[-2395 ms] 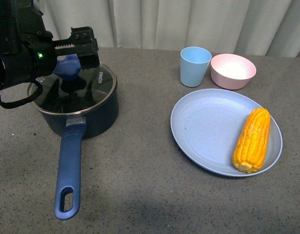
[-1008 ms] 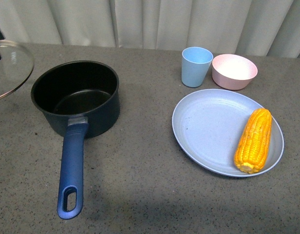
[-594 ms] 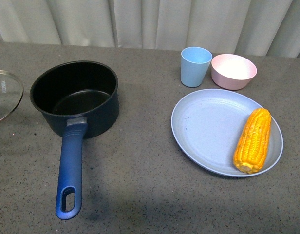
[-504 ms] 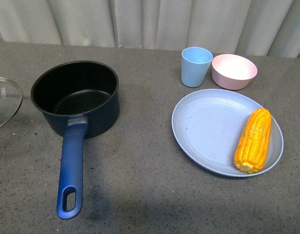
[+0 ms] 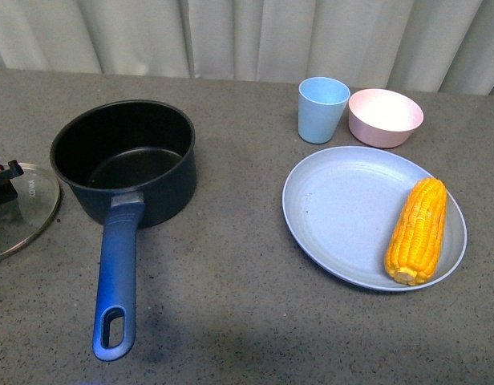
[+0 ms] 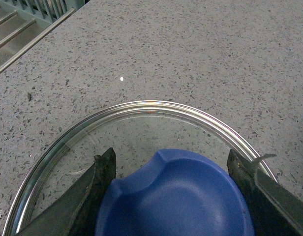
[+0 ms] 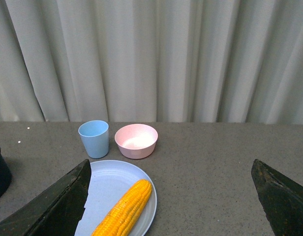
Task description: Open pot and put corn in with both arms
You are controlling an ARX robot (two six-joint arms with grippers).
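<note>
Glass lid [image 5: 30, 220] cut by frame at bench's [image 5: 247, 321] left edge; left gripper [image 5: 2, 178] mostly out of frame; pot [image 7: 0, 169] just a sliver, right wrist view.

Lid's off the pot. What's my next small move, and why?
Probably lower the right gripper onto the corn and grasp it: the pot stands open, the corn lies on the plate, that gripper is open and empty, and the left gripper holds the lid.

Left gripper [image 6: 172, 157], dull black tapered fingers [image 6: 90, 196], right gripper [image 7: 169, 167], broad black wedge-shaped fingers [image 7: 53, 209], black left arm [image 5: 0, 180] with small red mark.
</note>
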